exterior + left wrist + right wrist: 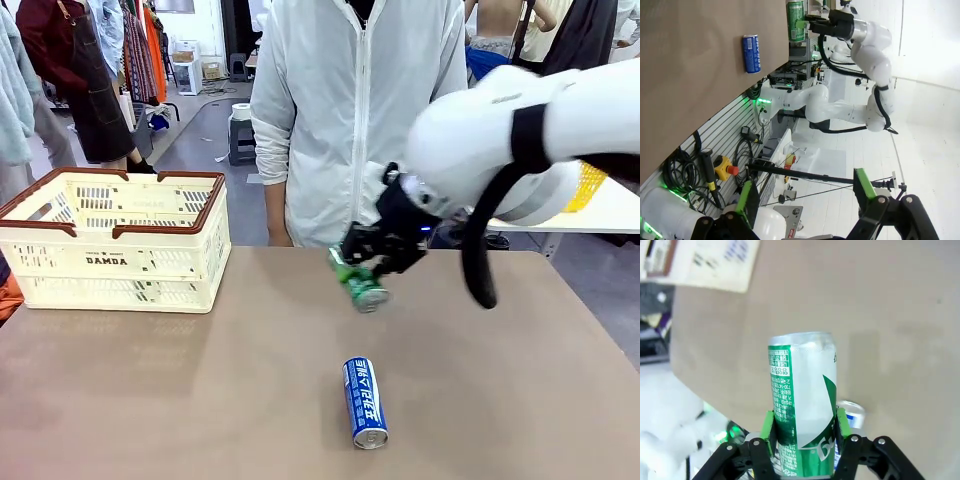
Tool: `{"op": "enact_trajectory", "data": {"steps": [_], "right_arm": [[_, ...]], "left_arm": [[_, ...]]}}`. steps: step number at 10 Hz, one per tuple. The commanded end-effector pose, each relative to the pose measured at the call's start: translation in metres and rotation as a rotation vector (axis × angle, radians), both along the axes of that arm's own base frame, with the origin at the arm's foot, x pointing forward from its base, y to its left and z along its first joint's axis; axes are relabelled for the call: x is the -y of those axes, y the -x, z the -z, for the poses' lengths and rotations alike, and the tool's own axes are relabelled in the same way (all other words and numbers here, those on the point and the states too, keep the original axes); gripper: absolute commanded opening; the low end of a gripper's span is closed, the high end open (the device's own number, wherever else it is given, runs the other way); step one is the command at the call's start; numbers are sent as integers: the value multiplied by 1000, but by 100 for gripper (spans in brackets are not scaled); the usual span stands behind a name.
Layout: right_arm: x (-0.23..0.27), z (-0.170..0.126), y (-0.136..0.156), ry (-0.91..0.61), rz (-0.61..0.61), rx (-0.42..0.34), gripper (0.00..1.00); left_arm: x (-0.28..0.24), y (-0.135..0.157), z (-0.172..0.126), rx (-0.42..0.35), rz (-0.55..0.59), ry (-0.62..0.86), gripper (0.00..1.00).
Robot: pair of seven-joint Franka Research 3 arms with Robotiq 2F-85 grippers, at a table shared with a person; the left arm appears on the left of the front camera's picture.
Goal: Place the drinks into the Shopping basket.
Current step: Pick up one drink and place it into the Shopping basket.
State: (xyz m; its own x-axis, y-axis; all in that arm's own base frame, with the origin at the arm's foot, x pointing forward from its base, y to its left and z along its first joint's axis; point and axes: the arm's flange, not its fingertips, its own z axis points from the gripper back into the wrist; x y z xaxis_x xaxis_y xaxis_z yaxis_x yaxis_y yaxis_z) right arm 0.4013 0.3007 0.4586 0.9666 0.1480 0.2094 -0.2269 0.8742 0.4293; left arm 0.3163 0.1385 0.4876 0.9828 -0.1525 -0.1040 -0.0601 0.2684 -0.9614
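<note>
Brown-topped table (200, 400). Person in white zip jacket (350, 100), standing at its far edge. Yellow mesh basket (591, 188) on white side table (612, 214), far right. Hanging garments (95, 60), back left. Yellow-and-red emergency stop button (723, 168) beside black cables (676, 167).

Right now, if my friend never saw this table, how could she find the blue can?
Start at the big brown table, with the cream shopping basket at its far left. Near the middle of the robot's side, the blue can lies on its side, with nothing touching it. Its neighbour, the green can, is gripped by the right end effector.
</note>
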Motion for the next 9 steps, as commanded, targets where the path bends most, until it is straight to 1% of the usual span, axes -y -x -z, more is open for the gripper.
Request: {"op": "enact_trajectory", "data": {"steps": [1,2,4,5,6,7,9], "right_arm": [[-65,10,-11,36,132,29,0],[-100,20,-2,27,115,3,0],[-158,53,15,29,17,-58,0],[-171,70,17,63,5,-77,0],[-180,88,18,96,22,-94,0],[-187,101,20,119,15,-106,0],[-197,118,26,125,-5,-94,0]], "left_arm": [[2,2,0,-3,-11,1,100],[2,2,0,-3,-11,1,100],[2,2,0,-3,-11,1,100],[2,2,0,-3,-11,1,100],[2,2,0,-3,-11,1,100],[2,2,0,-3,-11,1,100],[2,2,0,-3,-11,1,100]]}}
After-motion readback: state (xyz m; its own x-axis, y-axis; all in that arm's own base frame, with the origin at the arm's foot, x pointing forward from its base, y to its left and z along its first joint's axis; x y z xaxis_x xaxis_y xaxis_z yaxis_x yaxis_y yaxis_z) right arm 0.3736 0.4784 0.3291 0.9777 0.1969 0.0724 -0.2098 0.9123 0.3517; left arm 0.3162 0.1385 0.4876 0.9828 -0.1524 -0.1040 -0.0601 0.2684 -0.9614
